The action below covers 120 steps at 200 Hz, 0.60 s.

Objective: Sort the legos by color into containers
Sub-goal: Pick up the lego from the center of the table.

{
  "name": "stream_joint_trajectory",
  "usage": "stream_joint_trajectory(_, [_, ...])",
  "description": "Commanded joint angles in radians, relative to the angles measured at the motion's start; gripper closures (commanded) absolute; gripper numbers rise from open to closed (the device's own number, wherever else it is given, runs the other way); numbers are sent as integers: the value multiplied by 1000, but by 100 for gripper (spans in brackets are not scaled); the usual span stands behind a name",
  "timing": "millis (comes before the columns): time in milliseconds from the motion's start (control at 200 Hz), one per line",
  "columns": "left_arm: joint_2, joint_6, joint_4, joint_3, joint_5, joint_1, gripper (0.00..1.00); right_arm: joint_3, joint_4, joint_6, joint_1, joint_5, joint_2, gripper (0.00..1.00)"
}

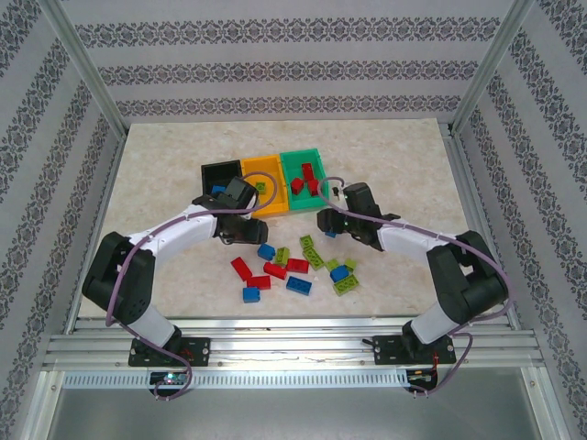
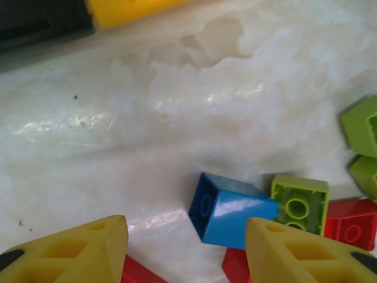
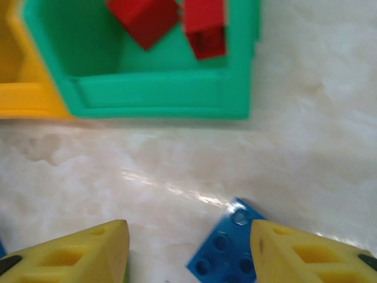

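Three joined containers stand at the back: black (image 1: 218,172), orange-yellow (image 1: 260,170) and green (image 1: 307,169). Red legos (image 3: 146,17) lie in the green one. Loose red, blue and lime legos (image 1: 295,266) are scattered on the table in front. My left gripper (image 1: 243,236) hangs low over the table, open (image 2: 185,227), with a blue brick (image 2: 232,212) lying between its fingers, close to the right one. My right gripper (image 1: 326,224) is open (image 3: 188,227) just in front of the green container (image 3: 159,94). A flat blue plate (image 3: 227,250) lies against its right finger.
Beside the blue brick sit a lime brick (image 2: 299,203) and a red brick (image 2: 352,221). More lime pieces (image 2: 362,127) lie at the right edge. Bare marble table (image 1: 165,165) lies left and right of the containers. Patterned walls and metal posts enclose the table.
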Motion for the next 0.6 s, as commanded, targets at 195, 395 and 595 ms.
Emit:
stream_joint_trajectory(195, [-75,14,115,-62,-45,-9,44,-11,-124,103,62,158,38,40])
stream_joint_trajectory(395, [-85,22,125,-88,-62,16,41,52,-154,144,106,202,97,39])
stream_joint_trajectory(595, [-142,29,165,-166,-15,74,41,132,-217,141,118,287,165,42])
